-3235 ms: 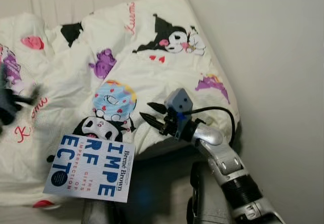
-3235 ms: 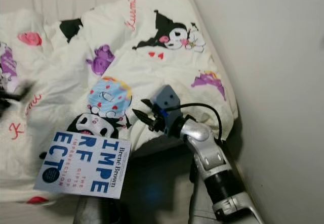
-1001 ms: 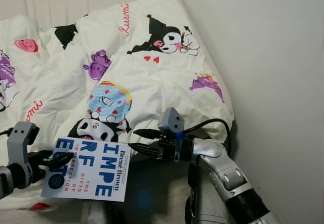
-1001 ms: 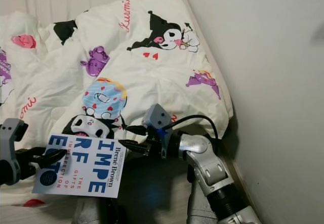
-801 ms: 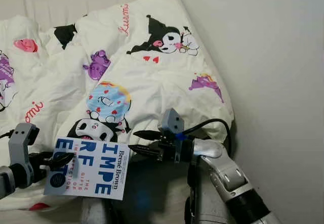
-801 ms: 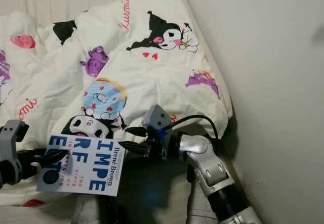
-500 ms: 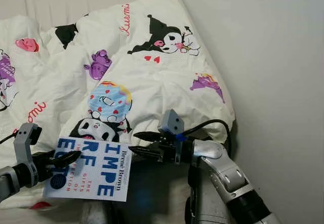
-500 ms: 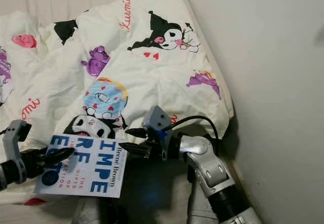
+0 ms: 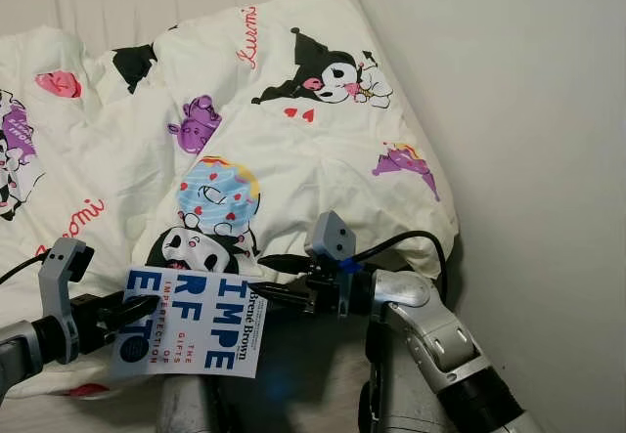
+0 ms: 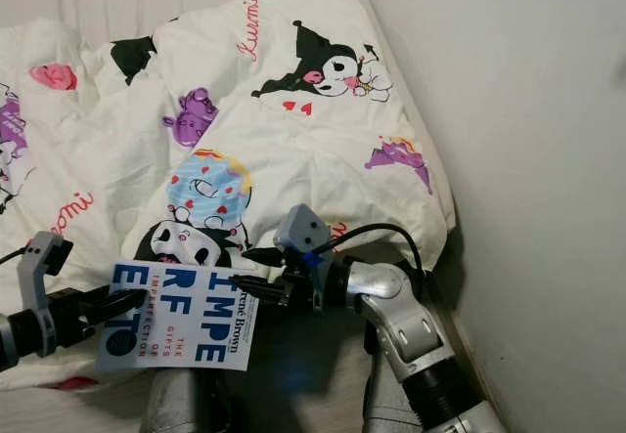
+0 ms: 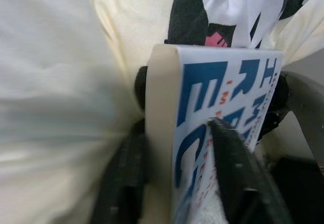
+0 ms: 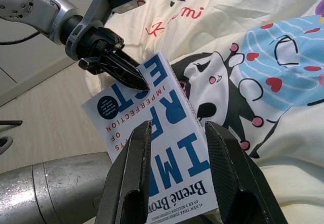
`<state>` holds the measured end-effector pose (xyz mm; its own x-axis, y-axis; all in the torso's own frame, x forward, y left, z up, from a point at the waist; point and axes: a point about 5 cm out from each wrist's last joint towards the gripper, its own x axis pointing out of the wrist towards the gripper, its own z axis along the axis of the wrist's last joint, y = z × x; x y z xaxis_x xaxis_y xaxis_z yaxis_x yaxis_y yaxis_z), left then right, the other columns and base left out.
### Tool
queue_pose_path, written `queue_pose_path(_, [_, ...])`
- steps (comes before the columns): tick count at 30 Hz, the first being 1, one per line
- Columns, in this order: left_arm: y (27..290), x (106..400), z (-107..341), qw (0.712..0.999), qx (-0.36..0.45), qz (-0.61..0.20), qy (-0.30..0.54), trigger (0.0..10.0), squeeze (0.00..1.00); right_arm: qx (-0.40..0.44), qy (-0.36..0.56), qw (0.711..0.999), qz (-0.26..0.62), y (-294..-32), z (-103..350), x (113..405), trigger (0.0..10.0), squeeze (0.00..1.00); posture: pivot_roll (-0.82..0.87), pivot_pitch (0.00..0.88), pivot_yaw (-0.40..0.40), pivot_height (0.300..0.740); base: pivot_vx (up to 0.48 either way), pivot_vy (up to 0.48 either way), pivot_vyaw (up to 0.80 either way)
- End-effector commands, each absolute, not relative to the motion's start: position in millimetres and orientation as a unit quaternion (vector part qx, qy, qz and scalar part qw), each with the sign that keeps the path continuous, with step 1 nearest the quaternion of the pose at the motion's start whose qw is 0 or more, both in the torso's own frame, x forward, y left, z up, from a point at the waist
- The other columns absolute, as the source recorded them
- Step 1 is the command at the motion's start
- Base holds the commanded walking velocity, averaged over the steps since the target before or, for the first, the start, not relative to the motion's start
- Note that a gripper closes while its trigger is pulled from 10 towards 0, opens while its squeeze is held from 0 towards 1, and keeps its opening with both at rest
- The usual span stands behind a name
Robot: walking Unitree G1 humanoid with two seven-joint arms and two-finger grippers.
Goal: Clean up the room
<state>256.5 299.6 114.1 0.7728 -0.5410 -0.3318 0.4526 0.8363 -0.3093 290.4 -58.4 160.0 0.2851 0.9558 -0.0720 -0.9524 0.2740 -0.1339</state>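
Note:
A white book (image 9: pixel 191 333) with big blue letters is held off the front edge of the bed. My left gripper (image 9: pixel 135 308) is shut on the book's left end; in the left wrist view its fingers (image 11: pixel 230 173) pinch the cover and the book (image 11: pixel 223 82) stands between them. My right gripper (image 9: pixel 266 277) is open at the book's right edge, by the author's name. In the right wrist view its two fingers (image 12: pixel 131 183) straddle the near end of the book (image 12: pixel 167 148), with the left gripper (image 12: pixel 121 71) at the far end.
A white duvet (image 9: pixel 245 120) with cartoon prints covers the bed. A plain wall (image 9: pixel 528 110) runs close along the right side. My grey legs (image 9: pixel 186 406) and the dark floor lie below the book.
My left gripper came in from the left and closed on the book's end. The right gripper moved across to the book's right edge. The book has shifted a little to the right.

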Motion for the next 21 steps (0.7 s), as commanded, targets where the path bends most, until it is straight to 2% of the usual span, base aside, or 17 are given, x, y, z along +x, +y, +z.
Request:
queue_pose_path(1, [298,248,97,0.925,-0.112,-0.267,0.246,0.0,0.0,-0.077,-0.004,0.791,0.608,-55,155,284,10.0,0.0,0.03,0.401,-0.04,0.546,0.0,0.0,0.0])
queue_pose_path(7, [305,253,103,0.94,-0.086,-0.239,0.227,0.0,0.0,-0.079,-0.005,0.793,0.604,-56,155,284,10.0,0.0,0.04,0.397,-0.038,0.546,0.0,0.0,0.0])
queue_pose_path(9, [304,262,127,0.959,-0.108,-0.225,0.135,0.0,0.0,-0.081,-0.007,0.795,0.602,-56,156,285,10.0,0.0,0.04,0.395,-0.037,0.546,0.0,0.0,0.0])
queue_pose_path(10, [304,262,127,0.959,-0.108,-0.225,0.135,0.0,0.0,-0.081,-0.007,0.795,0.602,-56,156,285,10.0,0.0,0.04,0.395,-0.037,0.546,0.0,0.0,0.0])
queue_pose_path(11, [303,265,146,0.959,-0.162,-0.224,0.065,0.0,0.0,-0.081,-0.008,0.795,0.601,-56,156,286,10.0,0.0,0.04,0.392,-0.037,0.546,0.0,0.0,0.0])
queue_pose_path(14, [301,264,179,0.933,-0.254,-0.25,-0.046,0.0,0.0,-0.082,-0.01,0.796,0.6,-56,157,286,10.0,0.0,0.04,0.388,-0.04,0.546,0.0,0.0,0.0])
queue_pose_path(16, [301,264,179,0.933,-0.254,-0.25,-0.046,0.0,0.0,-0.082,-0.01,0.796,0.6,-56,157,286,10.0,0.0,0.04,0.388,-0.04,0.546,0.0,0.0,0.0])
queue_pose_path(18, [303,261,199,0.903,-0.311,-0.277,-0.11,0.0,0.0,-0.084,-0.011,0.794,0.602,-55,157,286,10.0,0.0,0.04,0.386,-0.043,0.546,0.0,0.0,0.0])
queue_pose_path(19, [303,261,199,0.903,-0.311,-0.277,-0.11,0.0,0.0,-0.084,-0.011,0.794,0.602,-55,157,286,10.0,0.0,0.04,0.386,-0.043,0.546,0.0,0.0,0.0])
queue_pose_path(20, [305,259,209,0.885,-0.336,-0.291,-0.137,0.0,0.0,-0.086,-0.012,0.793,0.603,-55,157,286,10.0,0.0,0.04,0.385,-0.043,0.546,0.0,0.0,0.0])
queue_pose_path(21, [305,259,209,0.885,-0.336,-0.291,-0.137,0.0,0.0,-0.086,-0.012,0.793,0.603,-55,157,286,10.0,0.0,0.04,0.385,-0.043,0.546,0.0,0.0,0.0])
